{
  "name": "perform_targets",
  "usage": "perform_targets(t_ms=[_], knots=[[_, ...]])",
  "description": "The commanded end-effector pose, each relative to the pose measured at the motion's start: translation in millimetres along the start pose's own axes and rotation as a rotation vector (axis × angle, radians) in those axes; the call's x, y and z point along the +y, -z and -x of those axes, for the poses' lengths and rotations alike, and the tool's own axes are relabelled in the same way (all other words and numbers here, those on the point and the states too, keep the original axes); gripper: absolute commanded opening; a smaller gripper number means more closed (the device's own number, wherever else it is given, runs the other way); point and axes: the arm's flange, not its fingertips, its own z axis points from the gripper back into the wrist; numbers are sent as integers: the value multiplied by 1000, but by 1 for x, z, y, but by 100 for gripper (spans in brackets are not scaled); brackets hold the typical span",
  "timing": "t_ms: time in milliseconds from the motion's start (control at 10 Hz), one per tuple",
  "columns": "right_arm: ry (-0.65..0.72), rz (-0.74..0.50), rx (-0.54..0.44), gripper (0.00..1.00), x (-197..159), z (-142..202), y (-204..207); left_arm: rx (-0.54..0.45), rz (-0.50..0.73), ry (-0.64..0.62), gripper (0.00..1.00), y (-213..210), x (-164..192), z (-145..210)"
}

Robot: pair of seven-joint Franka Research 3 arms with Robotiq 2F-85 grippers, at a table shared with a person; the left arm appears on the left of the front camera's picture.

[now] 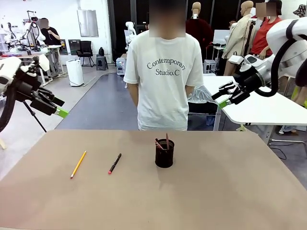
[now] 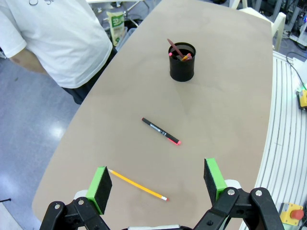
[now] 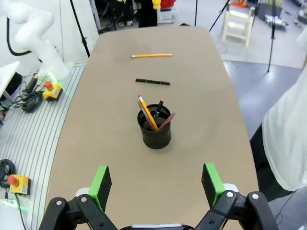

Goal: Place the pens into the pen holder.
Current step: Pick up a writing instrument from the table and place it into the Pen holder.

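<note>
A yellow-orange pencil [image 1: 78,164] [image 2: 138,185] [image 3: 151,55] lies flat on the left part of the brown table. To its right lies a black pen with a red end [image 1: 114,163] [image 2: 161,131] [image 3: 152,82]. The black pen holder [image 1: 164,154] [image 2: 182,63] [image 3: 155,126] stands upright near the table's middle with several pens sticking out of it. My left gripper [image 1: 60,108] [image 2: 157,182] hangs open, high above the table's left edge. My right gripper [image 1: 224,98] [image 3: 156,184] is open too, raised at the far right. Both are empty.
A person in a white T-shirt [image 1: 164,76] stands at the table's far side, hands behind the back. A white table [image 1: 259,108] is behind at the right. Cables and red stop buttons [image 3: 19,184] lie on the ribbed metal platform beside the table.
</note>
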Motion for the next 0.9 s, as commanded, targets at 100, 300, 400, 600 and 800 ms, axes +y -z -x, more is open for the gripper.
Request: perform_targets(t_ms=[100, 300, 400, 600, 800], knots=[[0, 0, 0, 100, 0, 0, 0, -7, 4, 2, 100, -1, 0, 0], [0, 0, 0, 100, 0, 0, 0, -7, 4, 2, 100, -1, 0, 0], [0, 0, 0, 100, 0, 0, 0, -7, 4, 2, 100, -1, 0, 0], [0, 0, 0, 100, 0, 0, 0, -7, 4, 2, 100, -1, 0, 0], [0, 0, 0, 100, 0, 0, 0, -7, 4, 2, 100, -1, 0, 0]])
